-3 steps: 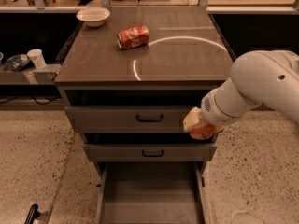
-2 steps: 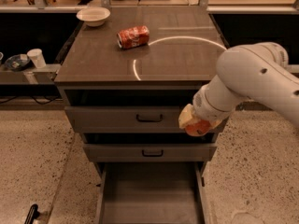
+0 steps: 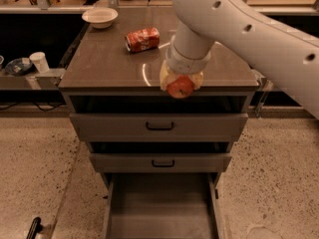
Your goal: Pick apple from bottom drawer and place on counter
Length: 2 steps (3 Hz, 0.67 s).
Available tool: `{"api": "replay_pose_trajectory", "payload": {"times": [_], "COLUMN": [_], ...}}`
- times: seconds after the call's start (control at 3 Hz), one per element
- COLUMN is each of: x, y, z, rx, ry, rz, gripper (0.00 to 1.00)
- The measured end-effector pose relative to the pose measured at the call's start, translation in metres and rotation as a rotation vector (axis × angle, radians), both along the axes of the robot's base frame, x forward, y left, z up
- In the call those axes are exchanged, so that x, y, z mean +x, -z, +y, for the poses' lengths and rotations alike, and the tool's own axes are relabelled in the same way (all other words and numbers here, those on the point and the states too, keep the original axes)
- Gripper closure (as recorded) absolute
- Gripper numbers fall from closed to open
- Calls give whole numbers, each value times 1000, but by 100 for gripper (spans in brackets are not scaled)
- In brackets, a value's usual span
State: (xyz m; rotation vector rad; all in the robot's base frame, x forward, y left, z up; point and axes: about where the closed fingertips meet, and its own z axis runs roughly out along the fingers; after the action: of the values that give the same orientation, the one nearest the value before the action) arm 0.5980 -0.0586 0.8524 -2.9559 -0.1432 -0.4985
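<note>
Up now at counter [image 3: 109, 63] edge — end effector [image 3: 181, 83] tight around apple [image 3: 180, 87], fingers [image 3: 164, 77] half-hidden beneath arm [image 3: 249, 29].

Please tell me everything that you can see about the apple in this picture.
The apple is small, round and red, with a paler yellowish patch. The tool holds it, with pale fingers on both sides, below the white arm. It hangs at the front edge of the counter; whether it touches the surface cannot be seen.

Dim warm light glares on counter [image 3: 102, 63] beside end effector [image 3: 181, 84].
</note>
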Motion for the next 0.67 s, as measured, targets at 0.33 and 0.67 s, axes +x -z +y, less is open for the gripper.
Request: {"api": "replay_pose_trajectory", "payload": {"times": [0.33,0.67], "x": [28,75], "y": [-34,-42], "z": [28,38], "rx": [50,168], "ry": [-24,79], "rz": [1,14], "gripper": [100,100]}}
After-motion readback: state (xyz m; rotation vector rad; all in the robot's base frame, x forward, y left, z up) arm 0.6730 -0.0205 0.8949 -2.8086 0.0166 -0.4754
